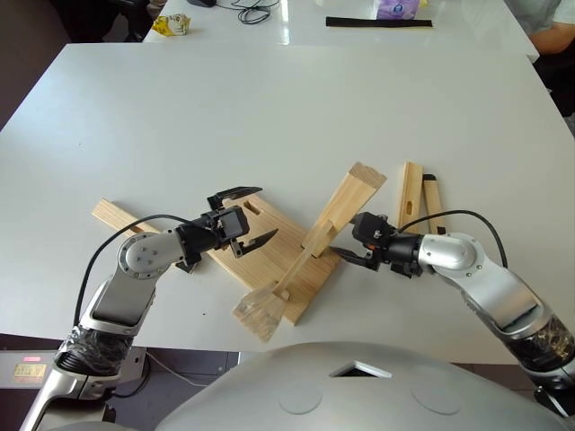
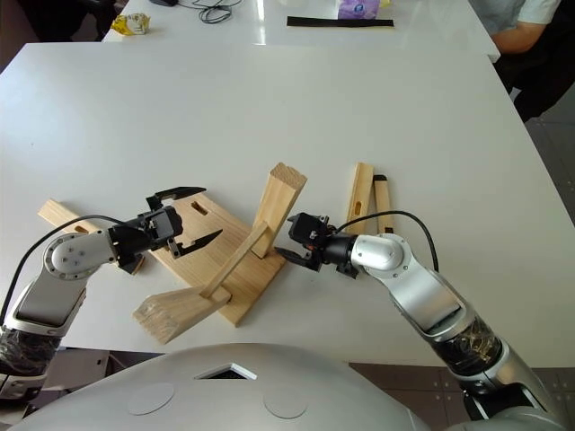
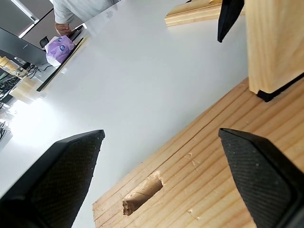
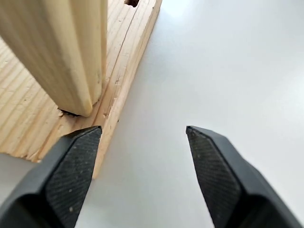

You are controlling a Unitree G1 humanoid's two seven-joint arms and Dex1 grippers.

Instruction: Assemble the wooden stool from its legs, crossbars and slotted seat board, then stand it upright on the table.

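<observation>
Two finger sets spread, empty: my left fingers (image 3: 61, 175) over seat board (image 1: 268, 259) flat on desk (image 1: 269, 108); my right fingers (image 4: 71, 171) beside its edge, near slotted leg (image 1: 346, 202). Wood probably light, stiff; grip leg mid-length.

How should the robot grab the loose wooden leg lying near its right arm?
Probably from above, jaws across the narrow width of the loose leg, near its end closer to the robot. It lies flat on the table, so only its long sides are free, and a thinner bar crowds its right side toward the far end.
</observation>
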